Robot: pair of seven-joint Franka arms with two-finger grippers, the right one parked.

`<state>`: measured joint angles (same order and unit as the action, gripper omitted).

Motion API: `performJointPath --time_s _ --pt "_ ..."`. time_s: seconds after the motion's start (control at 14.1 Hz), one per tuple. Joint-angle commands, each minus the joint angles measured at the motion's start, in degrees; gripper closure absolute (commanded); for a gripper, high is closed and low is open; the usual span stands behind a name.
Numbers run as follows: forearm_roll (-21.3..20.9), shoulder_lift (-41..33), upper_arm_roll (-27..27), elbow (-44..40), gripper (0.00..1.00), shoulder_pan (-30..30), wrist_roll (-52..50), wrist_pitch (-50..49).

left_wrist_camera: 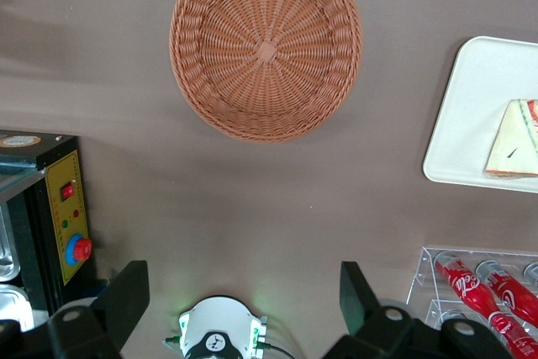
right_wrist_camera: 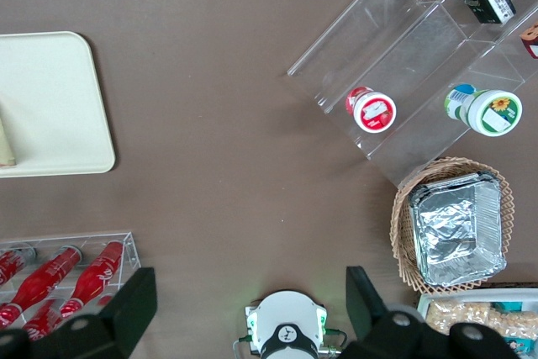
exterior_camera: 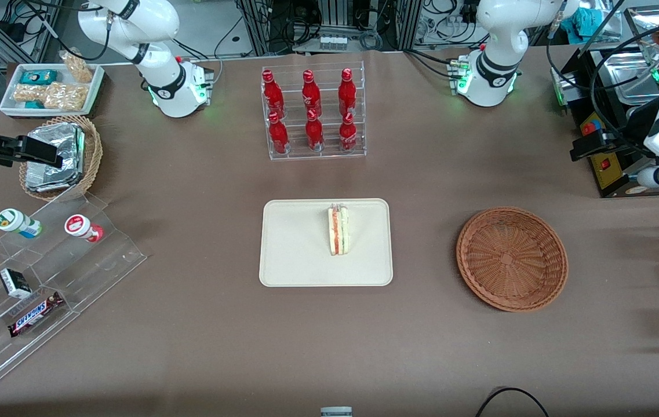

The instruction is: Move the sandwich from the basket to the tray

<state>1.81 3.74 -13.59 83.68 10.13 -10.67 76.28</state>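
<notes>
With the sandwich (exterior_camera: 339, 230) lying on the tray (exterior_camera: 294, 249), the basket (exterior_camera: 512, 258) held nothing. The sandwich sat toward the tray's working-arm end, its red and green filling layers facing up, long axis running from the front camera toward the bottle rack (exterior_camera: 313, 113). Tray and basket stood well apart on the brown table (exterior_camera: 190, 336), the basket toward the working arm's end. The gripper (left_wrist_camera: 244, 296) hung high above the table near the working arm's base (exterior_camera: 487, 81), well apart from both tray and basket; its fingers (left_wrist_camera: 126, 292) were spread wide with nothing between them. In the left wrist view the basket's woven floor was fully visible and bare, and one corner of the tray with the sandwich showed beside the rack of red bottles (left_wrist_camera: 479, 287).
</notes>
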Motion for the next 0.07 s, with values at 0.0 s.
performJointPath --time_s 0.0 --pt "-0.84 -0.49 -1.97 -0.36 0.0 1.65 -0.58 0.62"
